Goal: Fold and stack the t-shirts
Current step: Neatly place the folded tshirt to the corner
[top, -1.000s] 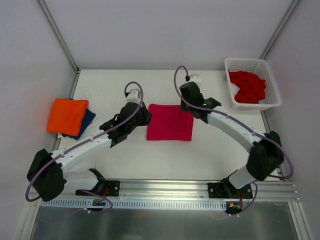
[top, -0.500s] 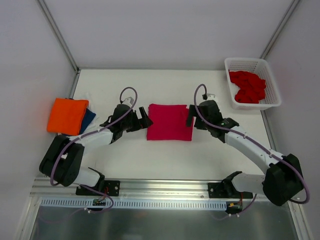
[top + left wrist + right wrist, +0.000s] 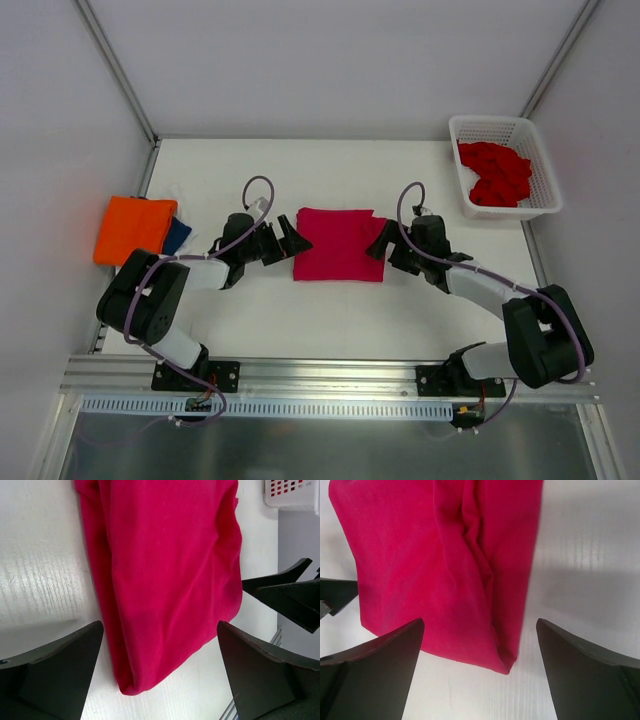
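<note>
- The left fingers (image 3: 60, 670) are spread wide and hold nothing. The folded crimson-pink t-shirt (image 3: 170, 580) lies flat on the tabletop (image 3: 45, 580) just ahead of them, its near corner reaching into the gap between the tips.
- The right fingers (image 3: 375, 665) are spread just as wide and are also empty. They face the opposite edge of the same t-shirt, whose thick creased fold runs towards them down the middle of the gap.
- The cloth looks light, soft and limp, with several layers. Lifted by one point, it would likely sag and fall open.
- The best hold appears to be the two side edges facing the fingers, each pinched through all layers so the fold survives a move.
- Well out beyond the left fingers, one orange t-shirt (image 3: 133, 230) sits on one dark blue t-shirt (image 3: 178, 237), a stack of two.
- Well out beyond the right fingers, one white lattice basket (image 3: 500, 122) holds a heap of red t-shirts (image 3: 495, 172). How many are in it cannot be told.
- The visible count is one crimson-pink, one orange, one dark blue and an uncounted red heap.
</note>
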You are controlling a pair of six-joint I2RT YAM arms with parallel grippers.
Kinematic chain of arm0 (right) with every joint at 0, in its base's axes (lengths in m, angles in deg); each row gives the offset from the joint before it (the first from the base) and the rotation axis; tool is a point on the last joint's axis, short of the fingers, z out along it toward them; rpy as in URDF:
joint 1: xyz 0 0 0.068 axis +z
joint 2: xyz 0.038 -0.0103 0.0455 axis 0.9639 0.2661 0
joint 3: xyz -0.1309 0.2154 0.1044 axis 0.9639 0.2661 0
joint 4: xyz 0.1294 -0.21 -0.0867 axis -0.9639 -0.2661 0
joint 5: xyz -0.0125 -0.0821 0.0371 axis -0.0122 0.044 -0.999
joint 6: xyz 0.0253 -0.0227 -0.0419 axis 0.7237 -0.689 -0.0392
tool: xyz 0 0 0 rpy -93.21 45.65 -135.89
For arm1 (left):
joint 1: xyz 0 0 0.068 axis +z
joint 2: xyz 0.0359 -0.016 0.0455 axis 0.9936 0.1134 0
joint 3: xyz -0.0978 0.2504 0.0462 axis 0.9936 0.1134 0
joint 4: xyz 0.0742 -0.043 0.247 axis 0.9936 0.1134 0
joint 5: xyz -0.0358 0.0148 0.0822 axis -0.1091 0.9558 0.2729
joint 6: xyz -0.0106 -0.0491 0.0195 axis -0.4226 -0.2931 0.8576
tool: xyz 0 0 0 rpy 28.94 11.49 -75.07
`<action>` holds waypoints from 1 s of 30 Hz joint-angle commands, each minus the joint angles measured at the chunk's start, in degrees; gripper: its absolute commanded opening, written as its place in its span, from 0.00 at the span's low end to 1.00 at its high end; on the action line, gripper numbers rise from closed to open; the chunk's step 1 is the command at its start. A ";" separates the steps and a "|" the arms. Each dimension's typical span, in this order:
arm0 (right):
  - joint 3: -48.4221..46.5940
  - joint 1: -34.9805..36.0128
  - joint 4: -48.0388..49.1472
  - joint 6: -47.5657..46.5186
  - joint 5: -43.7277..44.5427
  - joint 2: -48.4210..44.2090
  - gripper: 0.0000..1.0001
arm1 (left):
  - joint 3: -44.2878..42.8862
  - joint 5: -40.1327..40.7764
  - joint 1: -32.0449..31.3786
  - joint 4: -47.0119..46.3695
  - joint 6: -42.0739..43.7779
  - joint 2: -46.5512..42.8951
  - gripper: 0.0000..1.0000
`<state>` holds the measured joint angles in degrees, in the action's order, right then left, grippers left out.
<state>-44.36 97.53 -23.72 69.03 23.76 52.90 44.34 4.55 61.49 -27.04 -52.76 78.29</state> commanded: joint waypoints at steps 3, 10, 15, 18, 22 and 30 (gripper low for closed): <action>1.17 -0.46 9.69 2.90 -4.51 3.88 0.99 | -1.62 -1.96 0.82 -3.59 0.00 3.20 0.99; 1.44 -0.46 11.54 2.90 -3.81 7.57 0.99 | -2.06 0.59 0.73 -0.87 2.11 3.64 0.99; 1.79 -0.46 13.73 3.25 -3.72 10.65 0.99 | -3.55 -0.02 0.82 -0.86 2.29 6.01 0.99; 1.96 -0.46 15.05 3.69 -3.98 12.14 1.00 | -3.29 -0.63 0.82 -2.97 1.32 7.77 0.99; 1.96 -0.46 16.55 4.04 -4.77 13.46 0.99 | -3.20 -1.95 0.82 -6.48 -0.52 10.49 0.99; 1.70 -0.20 18.48 4.66 -5.21 14.87 0.99 | -2.94 -2.74 0.82 -10.18 -1.93 13.13 0.99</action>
<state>-43.33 97.33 -3.39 72.94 19.04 65.62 41.24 2.54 61.84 -37.71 -54.34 89.66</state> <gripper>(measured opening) 0.993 0.990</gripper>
